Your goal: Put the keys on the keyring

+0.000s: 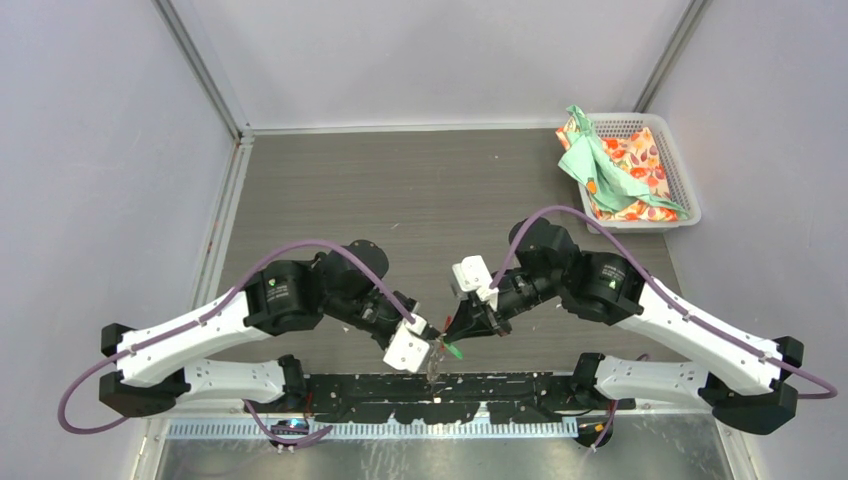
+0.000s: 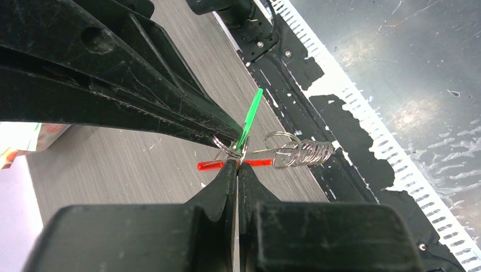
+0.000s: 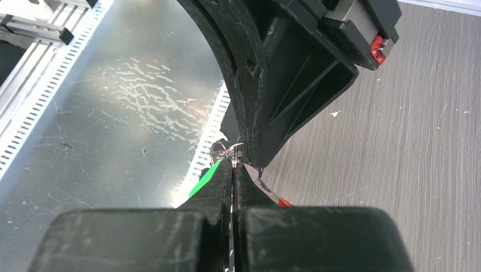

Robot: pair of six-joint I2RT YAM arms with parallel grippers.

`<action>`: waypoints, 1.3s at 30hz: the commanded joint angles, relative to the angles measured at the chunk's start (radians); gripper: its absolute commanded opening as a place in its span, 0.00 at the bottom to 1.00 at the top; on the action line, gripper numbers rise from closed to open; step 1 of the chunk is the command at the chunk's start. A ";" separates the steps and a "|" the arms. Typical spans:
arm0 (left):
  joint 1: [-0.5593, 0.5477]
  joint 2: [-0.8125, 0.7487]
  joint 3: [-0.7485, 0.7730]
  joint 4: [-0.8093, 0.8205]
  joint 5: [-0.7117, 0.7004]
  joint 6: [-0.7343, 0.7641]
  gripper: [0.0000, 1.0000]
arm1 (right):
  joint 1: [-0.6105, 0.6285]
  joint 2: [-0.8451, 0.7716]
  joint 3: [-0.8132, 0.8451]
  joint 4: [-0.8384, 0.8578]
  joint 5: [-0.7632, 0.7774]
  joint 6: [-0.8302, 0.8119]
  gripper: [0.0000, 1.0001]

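- The left arm reaches from the near-left corner toward the middle of the near edge, elbow raised and wrist turned to the right.
- The right arm mirrors it from the near-right corner, forearm angled down and to the left, so both sets of fingertips meet just above the near edge.
- The left gripper has its jaws pressed together on the keyring, pinching its wire where the red key crosses behind the tips.
- The coiled grey part of the keyring sticks out to the right of those tips, off the table.
- The right gripper is likewise fully closed, holding the green-tagged key by its small ring; the green tag juts out beside the tips.
- The two grippers' tips touch or nearly touch; which, I cannot tell.
- Count: two arms, one keyring, two keys in view, one basket, two cloths.
- The table is grey with a wood-grain finish.
- A white slotted basket sits at the far right corner, holding a floral cloth and a green cloth.
- Plain pale walls enclose the left, right and far sides.
- A black base plate lies along the near edge, with a scratched metal sheet beyond it.
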State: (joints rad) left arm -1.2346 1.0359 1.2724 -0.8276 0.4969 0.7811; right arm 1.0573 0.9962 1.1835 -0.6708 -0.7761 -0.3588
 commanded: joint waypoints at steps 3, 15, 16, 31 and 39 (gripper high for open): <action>0.013 -0.020 0.005 0.102 -0.027 -0.040 0.00 | 0.004 -0.017 0.008 -0.043 -0.010 -0.040 0.01; 0.032 -0.032 -0.015 0.140 -0.026 -0.097 0.00 | 0.005 -0.047 -0.001 -0.063 0.048 -0.089 0.01; 0.033 -0.032 -0.017 0.140 -0.026 -0.100 0.00 | 0.004 -0.051 -0.002 -0.062 0.049 -0.095 0.01; 0.043 -0.037 -0.020 0.111 0.015 -0.070 0.00 | 0.003 -0.019 0.015 0.007 0.135 -0.066 0.01; 0.042 -0.060 -0.045 0.044 0.038 0.031 0.00 | -0.009 -0.050 0.047 -0.056 0.156 -0.092 0.01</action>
State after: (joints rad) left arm -1.1915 1.0039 1.2369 -0.7631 0.4889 0.7387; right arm 1.0573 0.9817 1.1732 -0.7376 -0.6304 -0.4412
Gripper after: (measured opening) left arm 0.010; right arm 0.024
